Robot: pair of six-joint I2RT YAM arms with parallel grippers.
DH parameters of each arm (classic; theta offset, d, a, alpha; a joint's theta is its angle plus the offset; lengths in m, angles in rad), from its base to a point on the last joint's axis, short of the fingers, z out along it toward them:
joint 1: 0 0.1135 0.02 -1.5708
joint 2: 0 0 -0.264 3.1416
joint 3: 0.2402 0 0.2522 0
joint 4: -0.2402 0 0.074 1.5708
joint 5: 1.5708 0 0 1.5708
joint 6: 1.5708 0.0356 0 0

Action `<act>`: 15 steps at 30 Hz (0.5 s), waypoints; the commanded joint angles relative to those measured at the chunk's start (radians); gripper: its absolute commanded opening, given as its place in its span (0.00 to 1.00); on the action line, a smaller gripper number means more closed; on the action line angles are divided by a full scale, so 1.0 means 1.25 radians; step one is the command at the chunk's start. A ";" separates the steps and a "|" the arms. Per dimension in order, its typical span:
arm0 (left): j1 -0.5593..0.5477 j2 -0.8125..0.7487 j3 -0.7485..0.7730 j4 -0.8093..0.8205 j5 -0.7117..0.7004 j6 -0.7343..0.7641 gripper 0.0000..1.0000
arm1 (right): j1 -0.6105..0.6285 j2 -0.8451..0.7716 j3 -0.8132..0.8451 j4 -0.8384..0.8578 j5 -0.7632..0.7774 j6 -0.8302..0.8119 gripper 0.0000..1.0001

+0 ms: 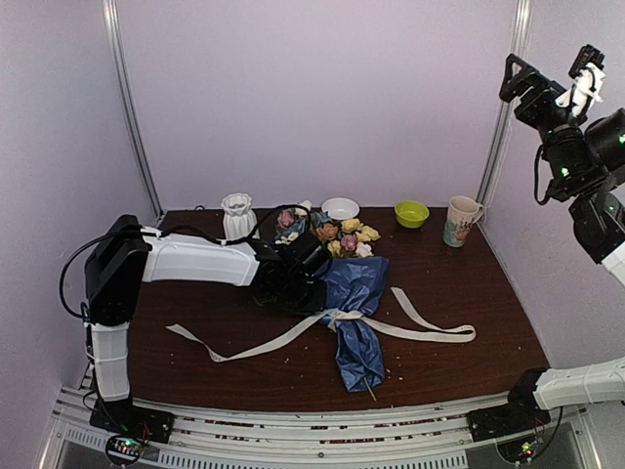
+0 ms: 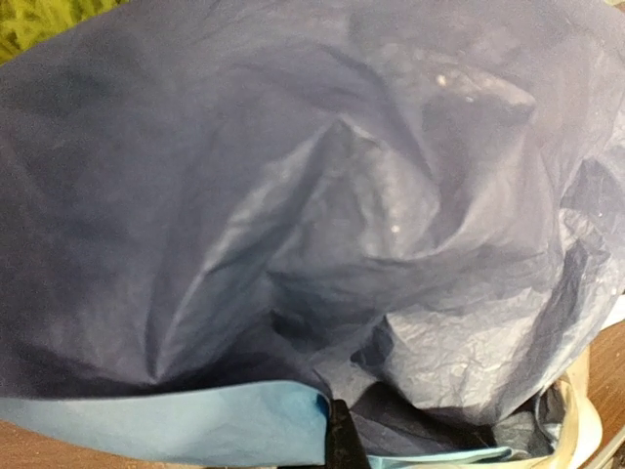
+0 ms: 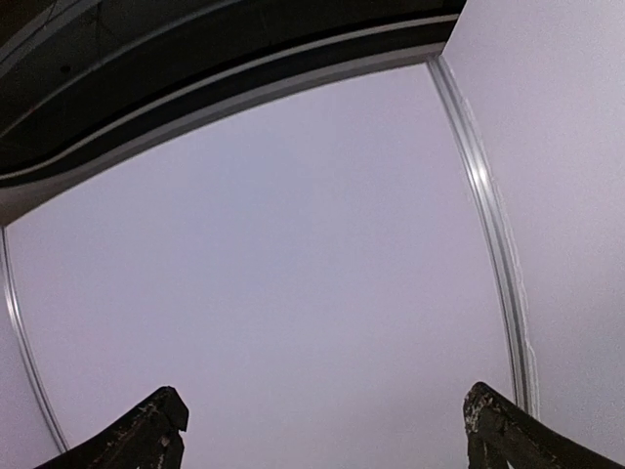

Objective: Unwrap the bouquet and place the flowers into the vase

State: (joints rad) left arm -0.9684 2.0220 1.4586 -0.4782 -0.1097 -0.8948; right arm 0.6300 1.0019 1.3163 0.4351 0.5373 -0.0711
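The bouquet (image 1: 356, 303) has the left gripper (image 1: 298, 278) against its left side. From above, the black wrist is pressed to the edge of the blue paper (image 1: 363, 283). The jaws are closed, and I cannot tell whether a fold of paper is caught in them. The left wrist view adds the close detail. It is almost all dark crinkled paper (image 2: 312, 215), with a dark finger (image 2: 342, 440) at the bottom edge, a light-blue lining below, and a strip of cream ribbon (image 2: 576, 415) at lower right.

The right gripper (image 1: 583, 78) hangs high at the upper right, well apart from everything on the table (image 1: 469, 293). The overhead view does not show how it stands. Its own camera shows the right gripper (image 3: 322, 415) spread wide, fingers (image 3: 146, 435) at the lower corners with only bare wall (image 3: 293, 244) between them.

The bouquet lies mid-table, its narrow end toward the near edge and the flowers (image 1: 342, 236) toward the far edge. The ribbon (image 1: 430, 332) crosses its waist, with tails trailing left and right. The vase (image 1: 237, 215) stands upright near the flowers, to their left. A white bowl (image 1: 340, 207), a green bowl (image 1: 411, 213) and a mug (image 1: 460, 221) line the far edge.
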 commanded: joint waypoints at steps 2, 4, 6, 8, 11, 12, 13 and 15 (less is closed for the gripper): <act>0.004 -0.078 0.045 0.003 -0.024 0.012 0.07 | -0.003 -0.031 -0.112 -0.349 -0.153 0.155 1.00; 0.004 -0.101 0.052 0.002 -0.030 0.020 0.19 | -0.003 -0.057 -0.181 -0.398 -0.229 0.180 1.00; 0.004 -0.127 0.058 -0.001 -0.033 0.034 0.34 | -0.003 -0.078 -0.244 -0.448 -0.300 0.194 1.00; 0.003 -0.146 0.065 -0.014 -0.034 0.049 0.44 | -0.003 -0.092 -0.303 -0.474 -0.348 0.219 1.00; -0.006 -0.167 0.088 -0.066 -0.049 0.080 0.53 | -0.003 -0.106 -0.374 -0.507 -0.406 0.245 1.00; -0.010 -0.170 0.099 -0.088 -0.054 0.091 0.55 | -0.003 -0.108 -0.393 -0.516 -0.424 0.248 0.98; -0.017 -0.171 0.111 -0.108 -0.057 0.107 0.55 | -0.003 -0.109 -0.415 -0.526 -0.442 0.252 0.96; -0.035 -0.174 0.123 -0.117 -0.037 0.152 0.55 | -0.003 -0.106 -0.439 -0.547 -0.479 0.257 0.93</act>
State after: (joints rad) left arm -0.9783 1.8198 1.5742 -0.5556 -0.1551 -0.8104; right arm 0.6296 0.8879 0.8116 -0.1734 0.0776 0.2012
